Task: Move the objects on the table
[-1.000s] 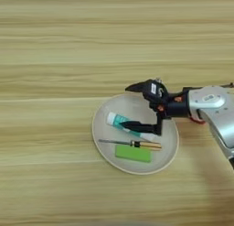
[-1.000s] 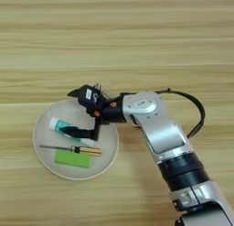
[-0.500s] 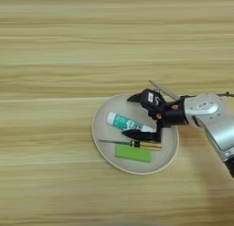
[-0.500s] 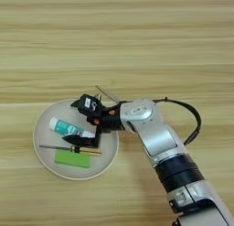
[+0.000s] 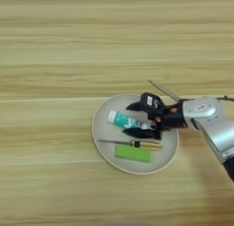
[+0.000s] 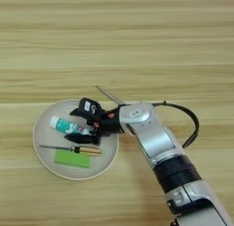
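Since the earlier frame I have lowered my right gripper (image 5: 142, 120) a little further down over the dish, and my silver forearm (image 6: 146, 131) has stayed roughly in place. The round beige plate (image 5: 105, 147) sits on the light wood-grain table (image 5: 55, 60) and holds three items: a white and teal tube (image 5: 119, 120) lying toward the far side, a thin screwdriver with a yellow-black handle (image 5: 137, 143) below it, and a flat bright green rectangular block (image 5: 133, 153) nearest me. My two black fingers stand apart, one above the tube's right end and one below it, so they straddle the tube instead of clamping it; whether either pad already touches it, I cannot tell. This spread lets the tube be taken across its narrow width. A thin silver blade (image 5: 164, 90) projects up and left from behind my gripper, beyond the plate's rim; it is probably the scissors, but their handles are hidden, and I cannot tell whether I am carrying them. I judge the next step to be bringing the fingers together on the tube.
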